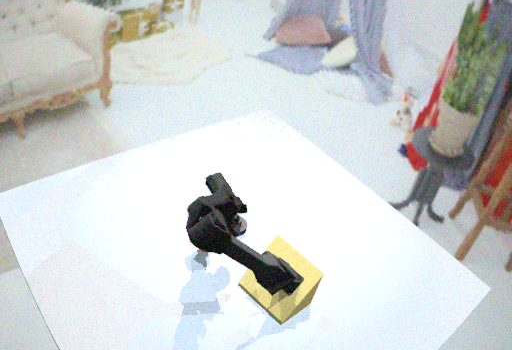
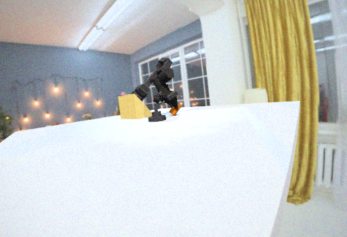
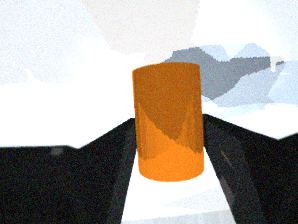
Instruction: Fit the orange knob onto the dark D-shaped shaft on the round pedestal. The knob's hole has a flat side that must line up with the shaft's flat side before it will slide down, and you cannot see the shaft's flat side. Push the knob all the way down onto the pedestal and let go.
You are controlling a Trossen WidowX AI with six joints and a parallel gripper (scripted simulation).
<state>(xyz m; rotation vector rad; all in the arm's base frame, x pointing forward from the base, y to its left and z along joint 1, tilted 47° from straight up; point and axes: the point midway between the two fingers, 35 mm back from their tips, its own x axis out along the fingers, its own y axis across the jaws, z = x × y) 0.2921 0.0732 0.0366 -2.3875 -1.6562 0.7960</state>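
The orange knob is a cylinder. It is held tilted in the exterior view, beside the pedestal and apart from it, seemingly just above the table. My gripper is shut on the knob, with one black finger on each side of it in the wrist view. The dark round pedestal stands upright with its shaft bare in the exterior view. In the top view the arm hides most of the pedestal and nearly all of the knob. The knob's hole and both flat sides are hidden.
A yellow block with a sloped face stands close to the pedestal, under the arm's base end. The arm reaches over beside the pedestal. The white table bears them, with arm shadows on it.
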